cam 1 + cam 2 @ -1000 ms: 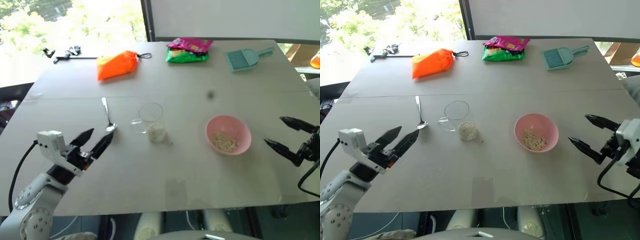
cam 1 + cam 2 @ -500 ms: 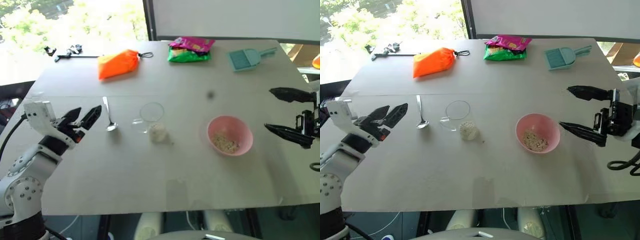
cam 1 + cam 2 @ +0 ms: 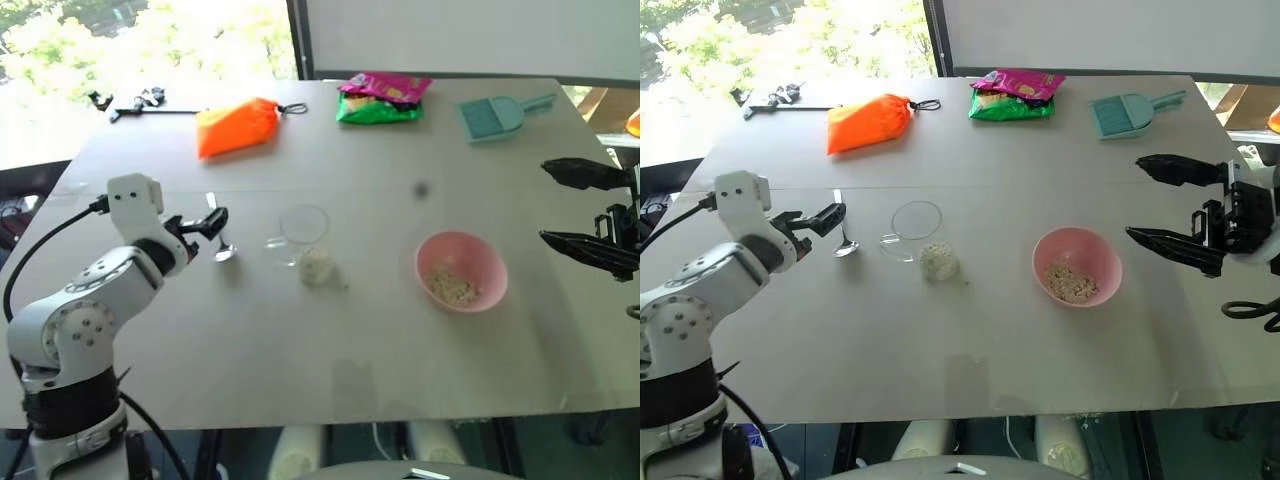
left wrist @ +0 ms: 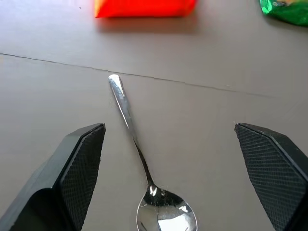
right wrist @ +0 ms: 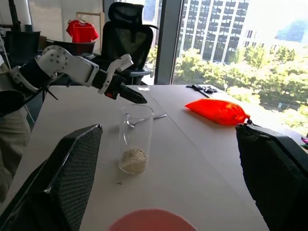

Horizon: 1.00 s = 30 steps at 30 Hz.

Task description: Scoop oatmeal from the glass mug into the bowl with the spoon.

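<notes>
The spoon (image 4: 139, 154) lies flat on the grey table (image 3: 350, 350), its oval bowl toward me. My left gripper (image 3: 208, 224) is open and hovers just above the spoon's handle, one finger on each side of it in the left wrist view. The glass mug (image 3: 303, 235) stands upright to the spoon's right, with a little oatmeal (image 3: 316, 267) in its bottom. Further right, the pink bowl (image 3: 460, 270) holds some oatmeal (image 3: 452, 288). My right gripper (image 3: 547, 204) is open and empty, raised above the table to the right of the bowl and pointing toward it.
Along the far edge lie an orange bag (image 3: 237, 128), a green and pink snack packet (image 3: 380, 100) and a teal dustpan (image 3: 490, 117). A small black tool (image 3: 135, 104) rests at the far left corner. A seam (image 3: 450, 185) crosses the table.
My left gripper has moved forward to the spoon and turned more downward. My right gripper has risen off the table's right side and now points left over it.
</notes>
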Available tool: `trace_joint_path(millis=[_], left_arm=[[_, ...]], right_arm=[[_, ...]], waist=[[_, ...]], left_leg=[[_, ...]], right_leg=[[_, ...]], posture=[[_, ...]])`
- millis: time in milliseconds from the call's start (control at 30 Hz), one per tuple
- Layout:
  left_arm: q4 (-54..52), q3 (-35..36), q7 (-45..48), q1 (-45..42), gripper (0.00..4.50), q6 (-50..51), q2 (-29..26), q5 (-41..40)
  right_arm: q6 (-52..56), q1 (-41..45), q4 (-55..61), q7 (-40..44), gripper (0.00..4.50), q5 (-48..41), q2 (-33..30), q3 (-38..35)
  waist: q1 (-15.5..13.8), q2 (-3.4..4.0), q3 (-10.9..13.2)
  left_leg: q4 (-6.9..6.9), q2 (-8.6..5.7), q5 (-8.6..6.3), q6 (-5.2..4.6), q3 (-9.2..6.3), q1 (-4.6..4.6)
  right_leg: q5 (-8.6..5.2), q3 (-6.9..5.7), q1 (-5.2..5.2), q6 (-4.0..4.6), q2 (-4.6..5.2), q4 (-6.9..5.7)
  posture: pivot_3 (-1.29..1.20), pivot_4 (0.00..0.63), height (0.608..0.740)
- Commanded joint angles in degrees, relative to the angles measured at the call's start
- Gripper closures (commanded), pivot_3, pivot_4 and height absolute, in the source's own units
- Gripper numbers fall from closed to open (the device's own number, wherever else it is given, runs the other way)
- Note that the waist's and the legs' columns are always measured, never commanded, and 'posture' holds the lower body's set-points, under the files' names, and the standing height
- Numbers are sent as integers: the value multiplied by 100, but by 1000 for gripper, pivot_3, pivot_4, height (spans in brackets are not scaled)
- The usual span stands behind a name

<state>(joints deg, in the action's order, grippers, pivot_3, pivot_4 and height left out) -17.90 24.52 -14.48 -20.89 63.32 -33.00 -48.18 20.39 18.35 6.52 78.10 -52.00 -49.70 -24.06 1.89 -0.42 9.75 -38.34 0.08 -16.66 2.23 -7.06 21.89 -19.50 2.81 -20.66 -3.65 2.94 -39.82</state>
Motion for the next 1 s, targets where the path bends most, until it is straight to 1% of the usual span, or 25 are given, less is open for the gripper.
trace_joint_path(millis=[33, 133, 233, 333, 367, 433, 500, 600, 667, 700, 767, 867, 933, 1000], left_arm=[[265, -139, -459, -336, 57, 145, 204, 501], [630, -172, -667, -558, 57, 99, 450, 878], [1126, -348, -705, -829, 57, -93, 683, 1309], [1648, -316, -874, -1176, 57, -228, 1045, 1628], [1753, -296, -916, -1268, 286, -250, 1133, 1727], [1932, -311, -868, -1416, 933, -271, 1252, 1884], [2022, -343, -819, -1484, 1875, -304, 1361, 2022], [2034, -340, -772, -1495, 3449, -297, 1480, 2180], [2008, -289, -731, -1476, 4258, -296, 1483, 2276], [2001, -232, -696, -1461, 4438, -353, 1460, 2318], [1935, -171, -591, -1448, 4438, -493, 1401, 2401], [1696, -40, -392, -1451, 4438, -810, 1377, 2422], [1433, -62, -143, -1465, 4438, -1208, 1247, 2496], [1101, -356, 412, -1570, 4438, -1706, 924, 2621]], right_arm=[[-2, 43, 24, 165, 0, -55, -173, -242], [-34, 39, -71, 235, 0, -16, -235, -305], [-117, 68, -137, 235, 0, 58, -211, -315], [-151, 5, -94, 218, 0, 70, -191, -359], [-139, -26, -63, 213, 0, 61, -202, -385], [-91, -53, -24, 197, 0, 35, -239, -438], [-74, -89, -39, 241, 0, 48, -284, -460], [-131, -127, -67, 292, 0, 117, -307, -447], [-98, -130, 17, 229, 0, 90, -293, -437], [-91, -123, 68, 177, 0, 87, -269, -416], [-95, -105, 122, 40, 0, 133, -218, -357], [9, -11, 245, -559, 0, 200, -80, -282], [29, 87, 415, -1042, 0, 231, 74, -234], [259, 353, 620, -2073, 0, 526, 247, -47]], waist=[[11, -1, 1], [16, -3, 1], [11, -3, 1], [-1, -3, 1], [-11, -3, 1], [-26, -4, 1], [-30, -4, 1], [-47, -4, 1], [-68, -4, 1], [-78, -4, 1], [-84, -4, 1], [-86, -5, 1], [-90, -7, 2], [-82, -11, 5]], left_leg=[[0, 0, 0, 0, -1, 3], [0, -1, 0, 1, 2, 5], [-2, -2, 1, 1, 2, 6], [-4, -2, 1, 1, 2, 5], [-5, -3, 1, 1, 2, 7], [-8, -3, 1, 2, -1, 9], [-7, -3, 1, 2, 0, 10], [-7, -6, 1, 2, 2, 9], [-8, -6, 1, 2, 1, 8], [-8, -6, 1, 2, 1, 7], [-8, -5, 1, 2, 1, 7], [-9, -4, 1, 3, 1, 9], [-10, -3, 2, 3, 1, 11], [-9, -4, 2, 3, 1, 12]], right_leg=[[0, -1, -2, 0, -1, 0], [0, 2, -5, 0, 0, 1], [0, 1, -5, 0, 1, 1], [0, 0, -4, 0, 1, 0], [0, 0, -4, -1, 1, 0], [1, -5, -4, -1, 2, 0], [1, -4, -4, -1, 2, 1], [1, -3, -4, -1, 6, 1], [1, -3, -4, -1, 6, -1], [1, -2, -4, -2, 5, -2], [1, -3, -4, -2, 5, -3], [1, -3, -4, -2, 4, -2], [1, -3, -7, -1, 5, -1], [1, -4, -9, -2, 5, -2]], posture=[[0, 150, 740], [0, 150, 740], [0, 150, 740], [0, 150, 740], [0, 150, 740], [0, 150, 740], [0, 150, 740], [0, 150, 740], [0, 150, 740], [0, 150, 740], [0, 150, 740], [0, 150, 740], [0, 150, 740], [0, 150, 740]])
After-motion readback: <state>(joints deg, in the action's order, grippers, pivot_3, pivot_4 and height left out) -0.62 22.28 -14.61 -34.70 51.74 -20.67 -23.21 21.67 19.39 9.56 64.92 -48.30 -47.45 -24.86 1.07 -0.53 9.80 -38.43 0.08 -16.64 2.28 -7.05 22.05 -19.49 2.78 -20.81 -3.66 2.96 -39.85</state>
